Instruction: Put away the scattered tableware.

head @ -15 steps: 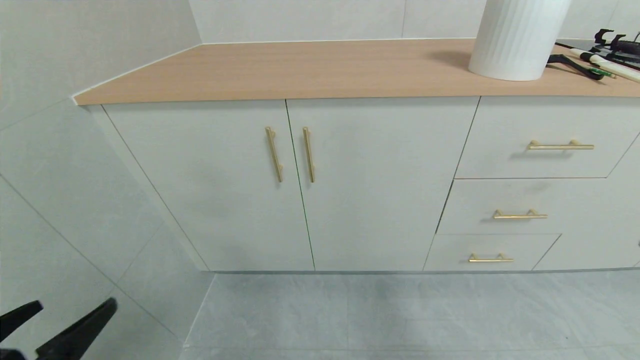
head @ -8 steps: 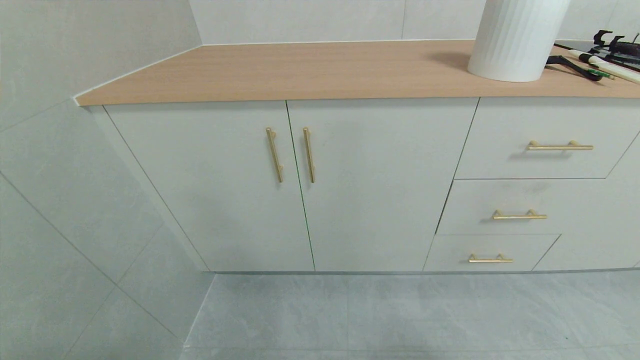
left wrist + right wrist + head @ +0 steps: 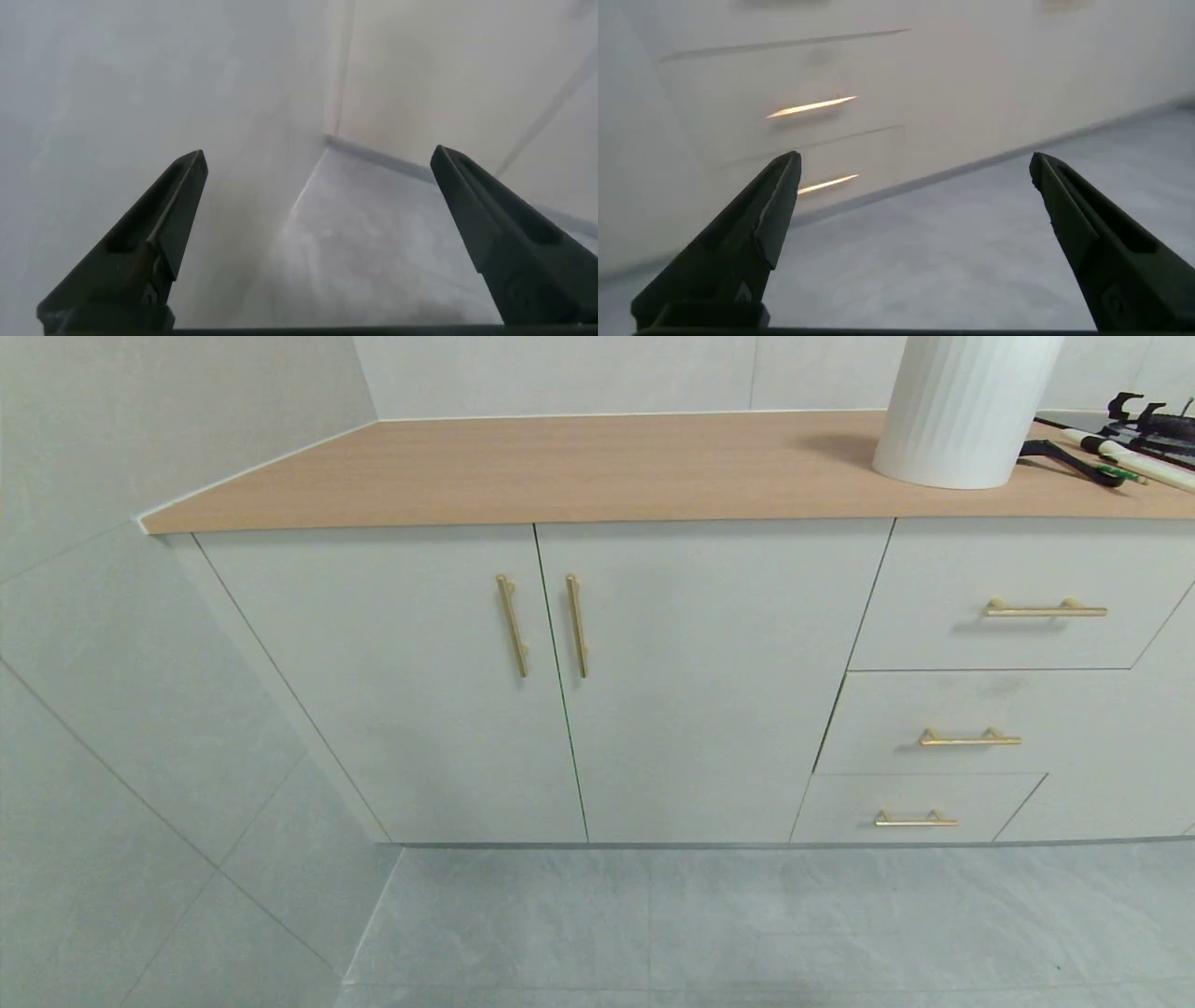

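Several utensils [image 3: 1120,453], black and white with a green tip, lie on the wooden countertop [image 3: 560,467] at its far right, beside a tall white ribbed vessel [image 3: 966,411]. My left gripper [image 3: 318,177] hangs open low near the grey wall and floor corner, nothing between its fingers. My right gripper [image 3: 915,177] is open too, low above the floor and facing the lower drawers with their gold handles [image 3: 811,107].
A pale cabinet stands below the countertop, with two doors carrying vertical gold handles [image 3: 512,623] and three drawers [image 3: 1046,609] on the right. A tiled wall [image 3: 112,663] closes the left side. Grey floor [image 3: 747,924] lies open in front.
The left gripper's black fingers, seen at the head view's lower left a second ago, have dropped out of that view. The cabinet and countertop items stay put.
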